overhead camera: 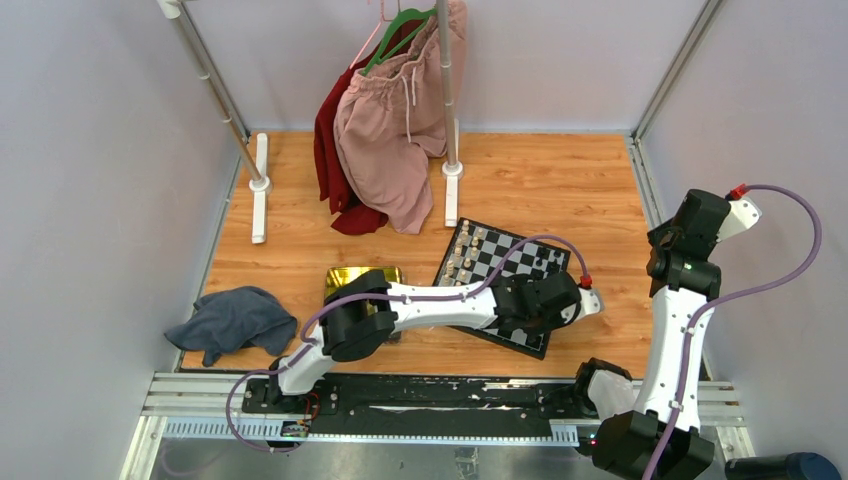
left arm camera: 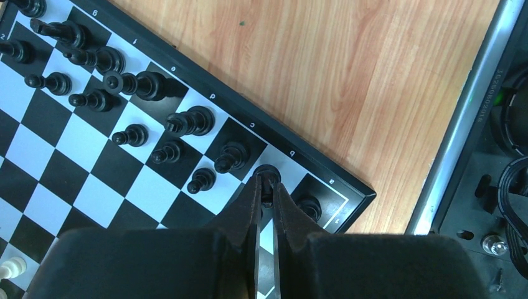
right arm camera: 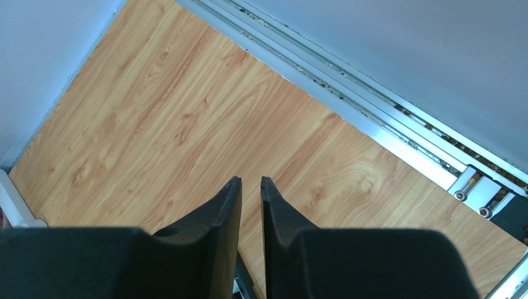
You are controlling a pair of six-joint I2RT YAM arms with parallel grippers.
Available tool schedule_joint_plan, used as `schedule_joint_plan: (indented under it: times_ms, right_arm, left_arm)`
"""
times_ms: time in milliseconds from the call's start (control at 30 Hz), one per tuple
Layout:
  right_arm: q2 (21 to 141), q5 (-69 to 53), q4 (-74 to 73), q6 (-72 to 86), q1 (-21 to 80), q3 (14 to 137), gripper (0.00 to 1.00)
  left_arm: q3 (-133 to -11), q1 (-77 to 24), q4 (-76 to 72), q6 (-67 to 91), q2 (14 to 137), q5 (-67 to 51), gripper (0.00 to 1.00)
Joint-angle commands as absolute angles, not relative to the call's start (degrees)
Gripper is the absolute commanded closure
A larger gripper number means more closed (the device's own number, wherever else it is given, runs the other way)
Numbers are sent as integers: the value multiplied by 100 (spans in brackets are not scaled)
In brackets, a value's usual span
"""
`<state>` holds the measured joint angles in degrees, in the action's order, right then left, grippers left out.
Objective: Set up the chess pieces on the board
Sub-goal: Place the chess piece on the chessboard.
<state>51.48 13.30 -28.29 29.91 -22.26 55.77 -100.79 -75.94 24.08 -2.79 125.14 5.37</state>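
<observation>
the chess pieces [left arm camera: 190, 120] are black and white, the board [left arm camera: 81, 142] black-and-grey checked, the table [left arm camera: 348, 75] orange wood-grain.

Table [overhead camera: 560, 190]: wood-grain laminate, smooth, faint sheen.
Chessboard [left arm camera: 81, 140]: smooth, glossy black and light grey checks, dark border.
Black chess pieces [left arm camera: 190, 120]: glossy plastic, highlights on rounded heads. Black chess piece [left arm camera: 268, 173] nipped in left pincer [left arm camera: 266, 187]: same gloss.
Left pincer, right pincer [right arm camera: 251, 184]: matt black fingers, finely grainy.
Tray [overhead camera: 385, 275]: shiny yellow-green, metallic look.
Rag [overhead camera: 232, 320]: grey-blue cloth, matt, rumpled.
Pink garment [overhead camera: 385, 130]: soft cloth.
Rack pole [overhead camera: 445, 80]: bright metal.
Rail [right arm camera: 373, 124]: dull silver metal.
</observation>
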Motion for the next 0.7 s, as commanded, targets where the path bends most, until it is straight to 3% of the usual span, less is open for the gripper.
schedule_joint_plan:
  times_ms: [0, 667]
  right_arm:
    - [5086, 1275, -2831, 2898, -2310, 5652, 78]
    - [5174, 1252, -2685, 2881, -2288, 5570, 78]
  left_arm:
    - [-10012, -7529, 2277, -197, 12685, 486, 100]
    - [-10053, -7464, 2444, -29, 12755, 281, 100]
